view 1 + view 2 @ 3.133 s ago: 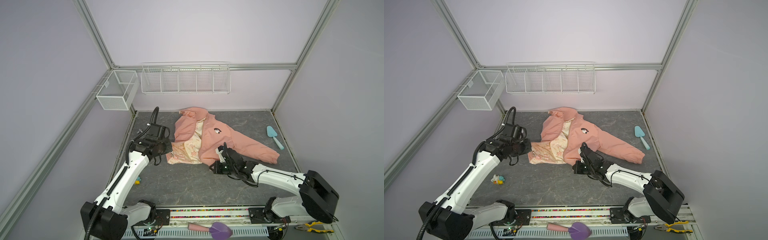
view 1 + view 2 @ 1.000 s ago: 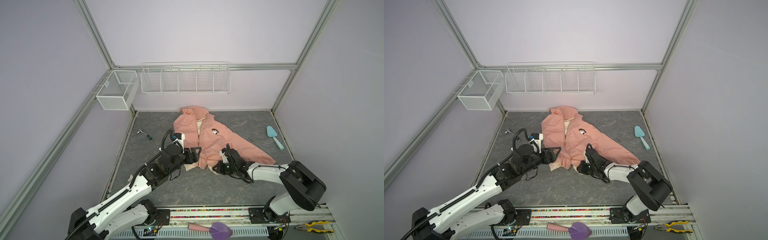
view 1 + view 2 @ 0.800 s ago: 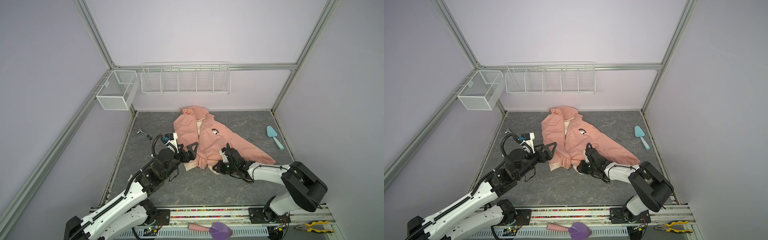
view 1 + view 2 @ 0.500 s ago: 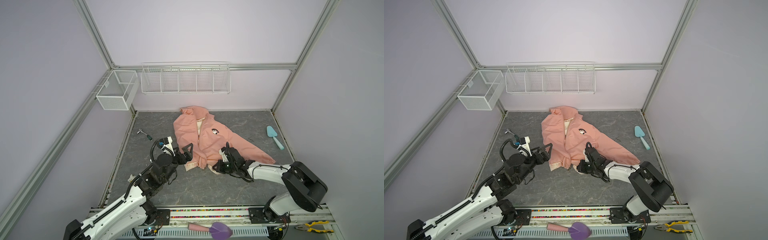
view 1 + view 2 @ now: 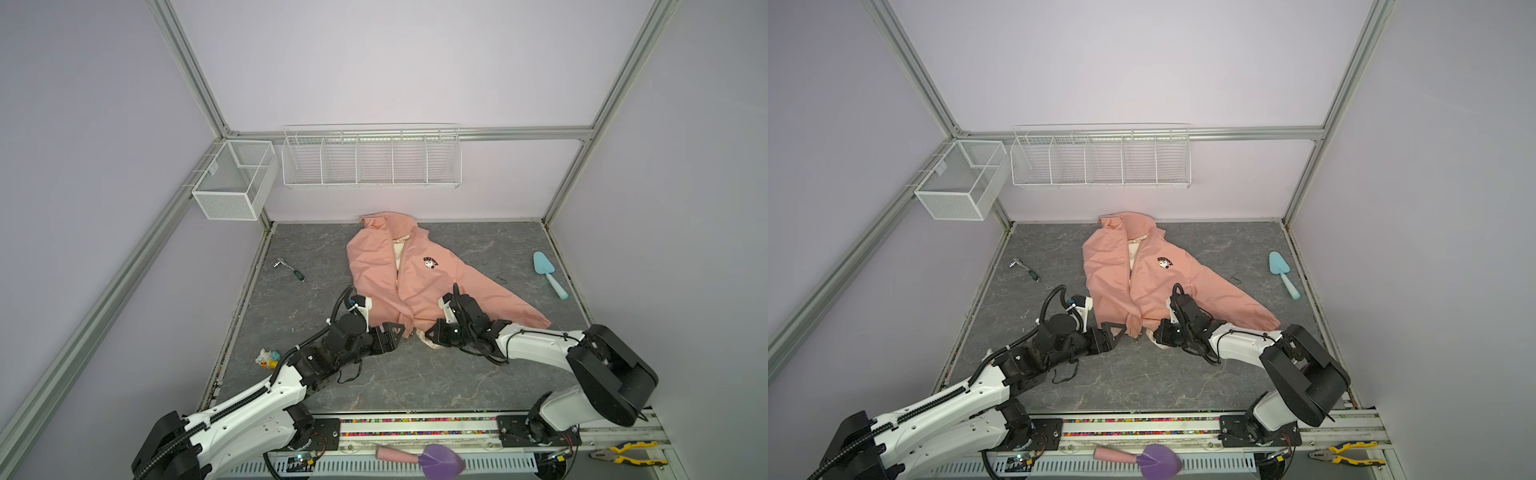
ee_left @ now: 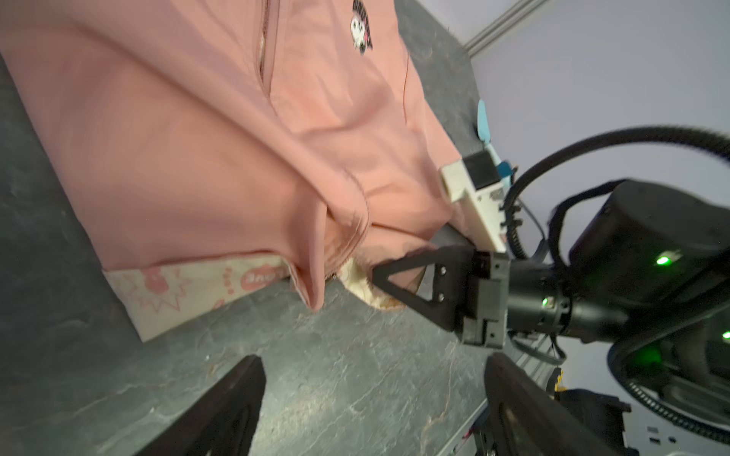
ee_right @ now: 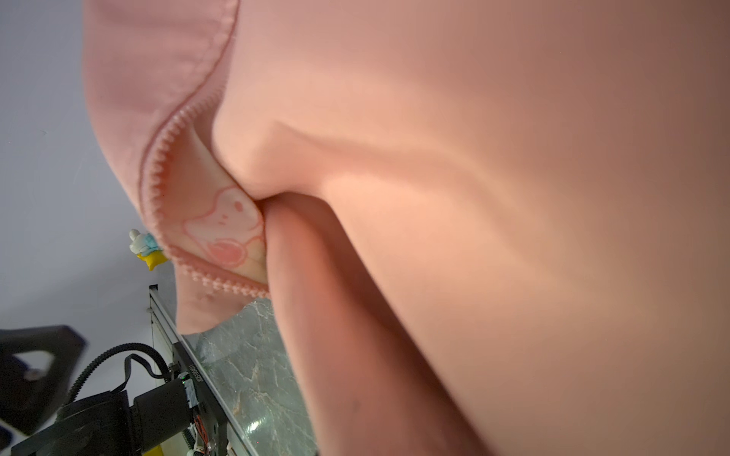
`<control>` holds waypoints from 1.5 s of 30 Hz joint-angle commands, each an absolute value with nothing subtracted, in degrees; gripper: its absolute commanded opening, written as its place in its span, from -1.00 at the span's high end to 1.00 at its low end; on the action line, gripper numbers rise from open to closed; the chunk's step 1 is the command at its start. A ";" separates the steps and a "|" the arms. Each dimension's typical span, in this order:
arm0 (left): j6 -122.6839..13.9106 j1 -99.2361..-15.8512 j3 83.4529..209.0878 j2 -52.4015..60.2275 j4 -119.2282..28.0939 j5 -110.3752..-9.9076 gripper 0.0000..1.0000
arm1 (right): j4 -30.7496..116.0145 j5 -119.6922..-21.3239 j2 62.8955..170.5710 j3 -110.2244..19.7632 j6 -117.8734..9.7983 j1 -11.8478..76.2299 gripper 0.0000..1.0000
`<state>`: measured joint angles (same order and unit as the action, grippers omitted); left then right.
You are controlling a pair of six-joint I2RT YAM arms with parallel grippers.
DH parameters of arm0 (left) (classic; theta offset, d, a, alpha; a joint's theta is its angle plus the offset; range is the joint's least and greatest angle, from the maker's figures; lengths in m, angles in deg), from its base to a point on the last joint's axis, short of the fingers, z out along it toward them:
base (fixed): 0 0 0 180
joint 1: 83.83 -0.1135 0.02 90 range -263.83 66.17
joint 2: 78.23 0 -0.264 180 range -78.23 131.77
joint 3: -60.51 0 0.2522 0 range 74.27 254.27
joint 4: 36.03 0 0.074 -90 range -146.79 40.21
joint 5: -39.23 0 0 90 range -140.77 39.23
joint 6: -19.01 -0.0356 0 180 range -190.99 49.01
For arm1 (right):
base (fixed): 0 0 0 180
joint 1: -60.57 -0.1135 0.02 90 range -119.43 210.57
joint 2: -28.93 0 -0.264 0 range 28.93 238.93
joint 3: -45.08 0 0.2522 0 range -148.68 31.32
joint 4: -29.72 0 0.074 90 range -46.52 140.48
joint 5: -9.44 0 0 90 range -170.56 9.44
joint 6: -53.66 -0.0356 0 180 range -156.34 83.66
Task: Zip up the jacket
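The salmon-pink jacket (image 5: pixel 395 270) (image 5: pixel 1129 274) lies front up on the grey table, its zip line gaping and cream lining peeping out at the hem (image 6: pixel 189 288). My left gripper (image 5: pixel 397 332) (image 5: pixel 1117 329) hovers open just left of the hem's lower corner, and in the left wrist view the left gripper (image 6: pixel 375 395) has only bare table between its fingers. My right gripper (image 5: pixel 430 334) (image 6: pixel 375 272) is shut on the hem of the jacket's other front panel. In the right wrist view pink fabric (image 7: pixel 474 197) hides its jaws, and open zipper teeth (image 7: pixel 158 158) show.
A small ratchet tool (image 5: pixel 289 269) and a toy duck (image 5: pixel 268 358) lie on the left, and a light blue scoop (image 5: pixel 548 274) on the right. Wire baskets (image 5: pixel 370 156) hang on the back wall. A purple scoop (image 5: pixel 432 459) and pliers (image 5: pixel 627 457) lie past the front rail.
The jacket's left panel now covers the lining that lay bare three seconds ago. My left gripper backed off, open, and came down toward the hem corner. The right gripper stayed put.
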<state>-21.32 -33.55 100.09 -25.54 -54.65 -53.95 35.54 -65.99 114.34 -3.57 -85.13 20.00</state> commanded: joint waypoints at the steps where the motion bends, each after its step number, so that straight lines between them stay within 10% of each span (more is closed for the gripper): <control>1: -18.53 -32.94 97.16 -24.02 -51.99 -54.88 -0.75 | 36.68 -66.91 112.22 -3.31 -84.77 20.25 0.88; 45: -19.25 -34.97 93.43 11.96 3.53 -57.59 -0.46 | 42.33 -66.15 104.25 -3.99 -85.29 20.28 0.88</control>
<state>-19.47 -34.58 93.45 10.76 -3.31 -56.40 41.15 -66.28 105.55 -3.57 -85.18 20.00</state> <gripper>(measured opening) 0.741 0.065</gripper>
